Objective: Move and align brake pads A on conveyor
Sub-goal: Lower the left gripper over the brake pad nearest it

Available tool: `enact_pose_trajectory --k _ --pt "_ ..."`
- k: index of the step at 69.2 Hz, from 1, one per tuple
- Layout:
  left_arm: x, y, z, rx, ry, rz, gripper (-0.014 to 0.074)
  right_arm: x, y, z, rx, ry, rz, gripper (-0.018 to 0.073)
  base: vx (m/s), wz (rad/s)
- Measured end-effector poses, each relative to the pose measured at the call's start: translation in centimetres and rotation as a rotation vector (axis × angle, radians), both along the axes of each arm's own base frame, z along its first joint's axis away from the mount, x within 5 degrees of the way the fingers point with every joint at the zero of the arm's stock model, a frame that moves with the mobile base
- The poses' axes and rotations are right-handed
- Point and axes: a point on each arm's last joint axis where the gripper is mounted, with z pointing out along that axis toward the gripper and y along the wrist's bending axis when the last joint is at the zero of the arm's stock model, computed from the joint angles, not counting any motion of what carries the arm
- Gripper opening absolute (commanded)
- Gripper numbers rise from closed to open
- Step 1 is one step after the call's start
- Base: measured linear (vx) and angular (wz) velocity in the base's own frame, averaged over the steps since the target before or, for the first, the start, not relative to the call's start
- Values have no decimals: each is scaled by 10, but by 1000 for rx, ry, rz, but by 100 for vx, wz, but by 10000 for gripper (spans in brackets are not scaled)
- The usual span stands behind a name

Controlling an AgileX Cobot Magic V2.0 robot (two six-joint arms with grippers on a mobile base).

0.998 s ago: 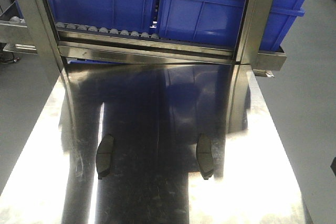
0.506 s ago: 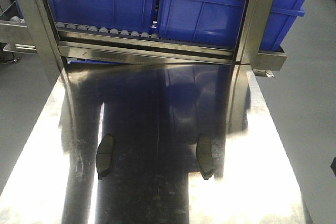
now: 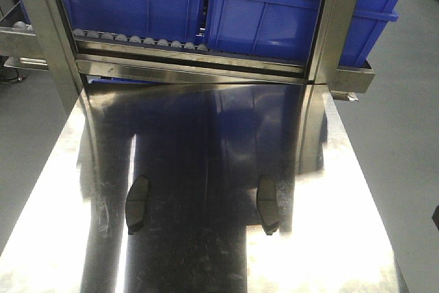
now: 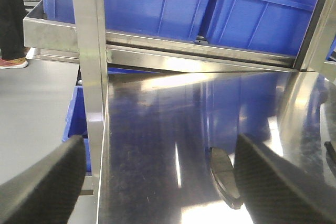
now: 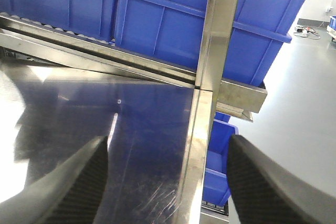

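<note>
Two dark grey brake pads lie flat on the shiny steel tabletop (image 3: 206, 135). In the front view one pad (image 3: 137, 204) is at the left and the other pad (image 3: 267, 204) at the right, both lengthwise and well apart. My left gripper (image 4: 160, 148) is open and empty above the table's left edge. The left pad (image 4: 226, 178) lies just inside its right finger (image 4: 273, 182), apart from it. My right gripper (image 5: 168, 148) is open and empty over the table's right edge, with no pad in its view. The dark belt conveyor is out of view. Neither gripper shows in the front view.
A steel roller rack (image 3: 137, 39) with blue bins (image 3: 274, 12) stands at the table's far end. Steel uprights (image 3: 336, 25) rise at both far corners. More blue bins (image 5: 223, 150) sit below the table's sides. A person's foot (image 4: 11, 62) stands on the grey floor at the left.
</note>
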Motion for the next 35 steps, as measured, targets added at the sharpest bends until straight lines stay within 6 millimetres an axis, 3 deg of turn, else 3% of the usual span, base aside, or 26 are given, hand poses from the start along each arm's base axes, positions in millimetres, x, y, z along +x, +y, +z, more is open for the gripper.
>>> enact_pose_trajectory --k 11,18,25,35 --pt "3 0 2 -12 103 19 542 0 0 0 0 0 0 473 0 0" --pt "15 -2 17 -4 209 32 533 0 0 0 0 0 0 473 0 0" --pt "36 -6 29 18 323 42 533 0 0 0 0 0 0 473 0 0" --pt "76 -15 24 68 520 52 533 0 0 0 0 0 0 473 0 0"
